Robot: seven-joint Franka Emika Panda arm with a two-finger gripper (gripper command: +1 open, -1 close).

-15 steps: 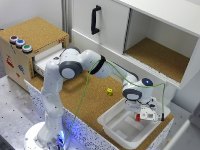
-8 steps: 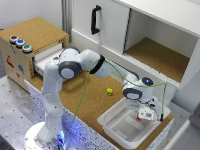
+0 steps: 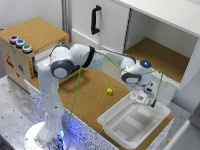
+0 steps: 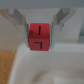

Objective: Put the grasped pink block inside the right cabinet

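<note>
My gripper hangs over the far edge of the white tray, shut on the pink block. In the wrist view the pink block is a reddish-pink cube with dark marks, clamped between the two fingers. The right cabinet, white-walled with a cork-brown floor, stands open behind and above the gripper at the exterior view's right. The block is outside the cabinet, in front of its lower edge.
A small yellow cube lies on the cork table top left of the gripper. A white door with a black handle is left of the open compartment. A cork-topped wooden box with coloured buttons stands at the far left.
</note>
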